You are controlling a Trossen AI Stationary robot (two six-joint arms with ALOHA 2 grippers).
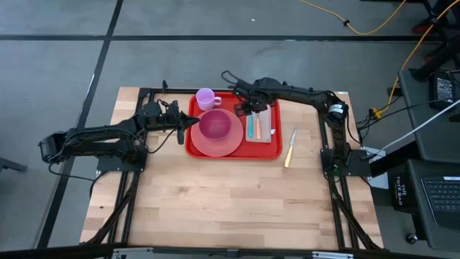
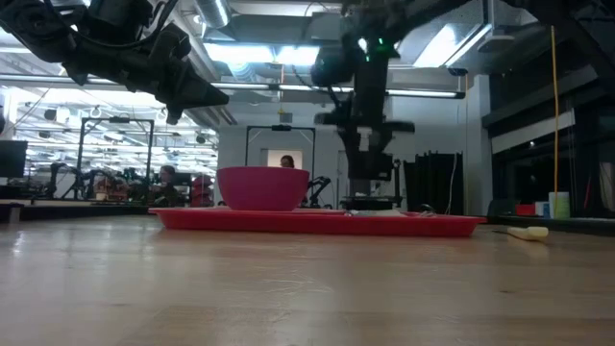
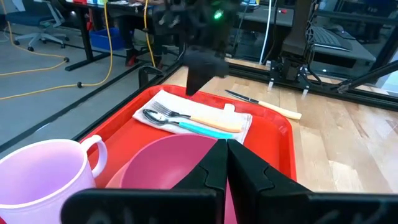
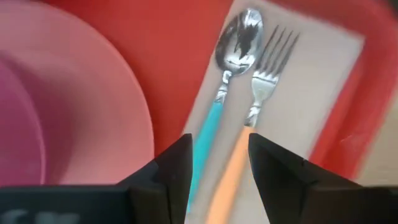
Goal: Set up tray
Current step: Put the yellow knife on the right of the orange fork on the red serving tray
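Currently we are viewing the tray (image 1: pixel 233 151) at the tabletop's (image 1: pixel 215 208) far middle, its long axis running left to right. The right tool (image 4: pixel 217 152), fingers spread, is hovering directly above the spoon (image 4: pixel 235 46) and fork (image 4: pixel 264 68) on the napkin (image 1: pixel 264 124). The knife (image 1: pixel 290 149) is lying off the tray, nearer the right arm. The left tool (image 3: pixel 225 152), fingers pressed together, is waiting beside the bowl (image 1: pixel 215 126). Only the high and left wrist views are showing the mug (image 1: pixel 206 98) within the rim.

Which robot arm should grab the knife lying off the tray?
Probably the right gripper: the knife lies on the wood by the tray's right side. The left gripper sits across the tray, shut.
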